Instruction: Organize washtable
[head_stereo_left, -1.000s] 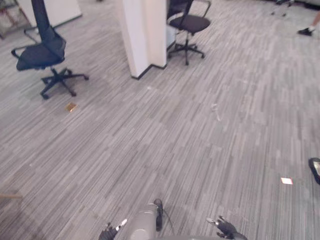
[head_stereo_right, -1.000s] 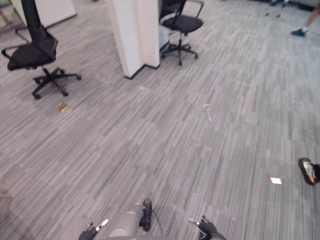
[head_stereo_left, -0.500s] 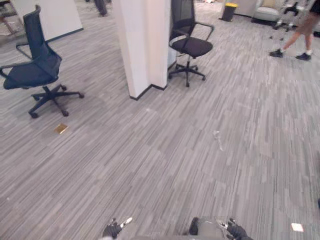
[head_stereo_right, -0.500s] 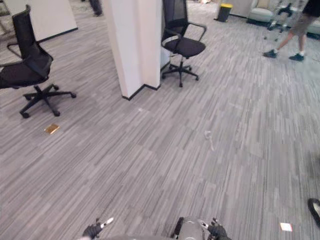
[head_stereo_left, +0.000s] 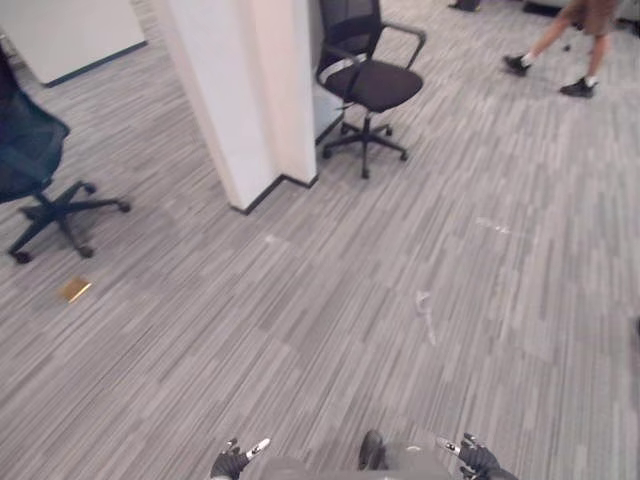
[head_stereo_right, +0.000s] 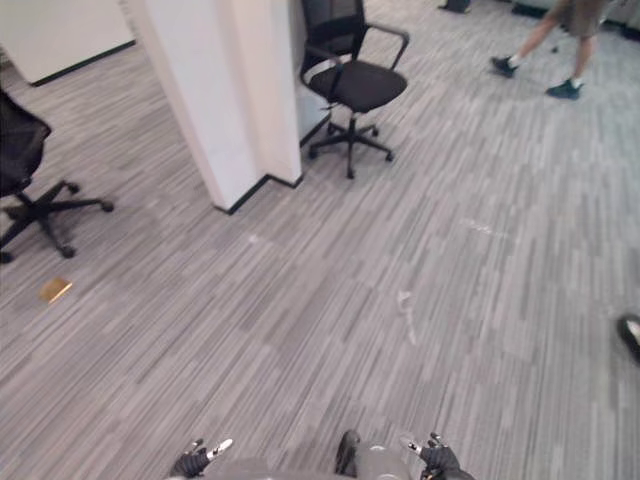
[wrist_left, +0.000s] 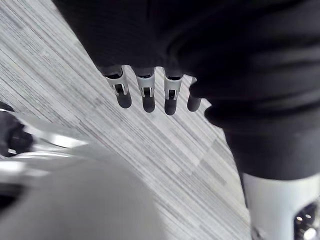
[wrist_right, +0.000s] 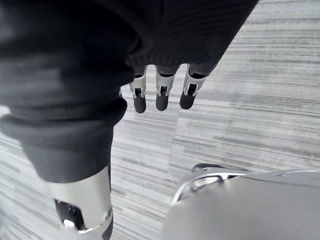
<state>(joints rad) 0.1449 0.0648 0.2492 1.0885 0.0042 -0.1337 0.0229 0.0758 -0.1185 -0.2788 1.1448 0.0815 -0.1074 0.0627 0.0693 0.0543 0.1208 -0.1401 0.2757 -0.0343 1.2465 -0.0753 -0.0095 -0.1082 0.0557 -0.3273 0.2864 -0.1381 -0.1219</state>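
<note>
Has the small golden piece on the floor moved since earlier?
No. The golden piece keeps its place near the dark chair's base, left of the white pillar; the camera shifted.

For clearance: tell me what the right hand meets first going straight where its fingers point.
Probably the grey striped carpet floor; nothing shows between the right hand and it, though depth is unclear.

i count two chairs (head_stereo_left: 368, 82), one pillar (head_stereo_left: 240, 90), one tan block (head_stereo_left: 74, 290) and at least two white scraps (head_stereo_left: 427, 305) on the floor (head_stereo_left: 300, 350), two people (head_stereo_left: 588, 14), and two hands of mine: left hand (head_stereo_left: 232, 463), right hand (head_stereo_left: 476, 462).
</note>
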